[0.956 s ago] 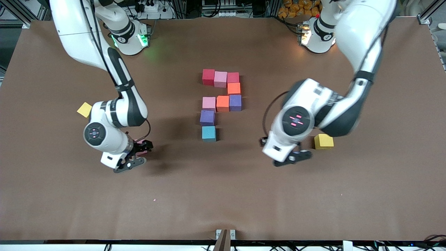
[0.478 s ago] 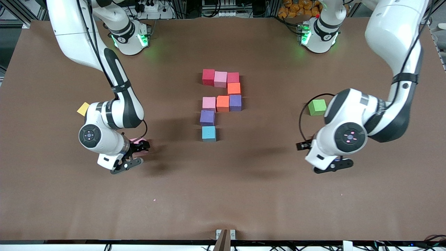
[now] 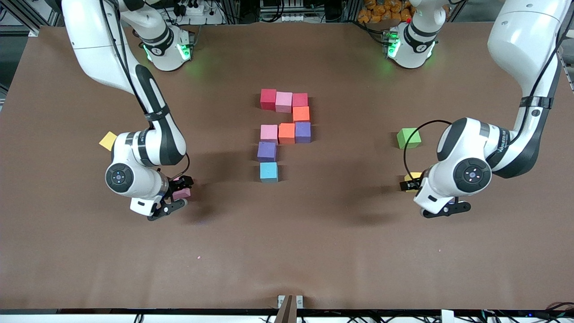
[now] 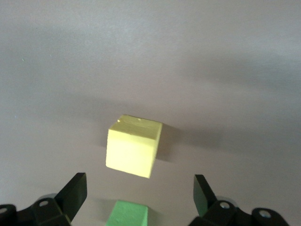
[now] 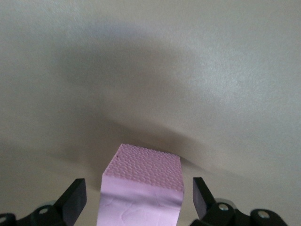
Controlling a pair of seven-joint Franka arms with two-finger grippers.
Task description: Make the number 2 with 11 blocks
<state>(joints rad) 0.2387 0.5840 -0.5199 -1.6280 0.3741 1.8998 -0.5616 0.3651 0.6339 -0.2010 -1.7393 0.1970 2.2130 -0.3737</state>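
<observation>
Nine blocks lie joined in mid-table: a red block [image 3: 268,98], a pink one and a second red in a row, then orange, purple, orange, pink, purple, with a light blue block [image 3: 269,172] nearest the camera. My right gripper [image 3: 177,195] [image 5: 138,197] is open, and a loose pink block [image 3: 182,194] [image 5: 143,188] sits between its fingers with gaps on both sides. My left gripper [image 3: 428,197] [image 4: 138,193] is open over a yellow block [image 3: 411,176] [image 4: 134,146], which the hand mostly hides in the front view.
A green cube [image 3: 408,137] [image 4: 127,214] sits farther from the camera than the yellow block, at the left arm's end. Another yellow block [image 3: 108,141] lies beside the right arm's forearm, toward the right arm's end.
The left arm has swung away from the figure toward its own end and now hangs over the yellow block. The right gripper has shifted slightly around the pink block.
</observation>
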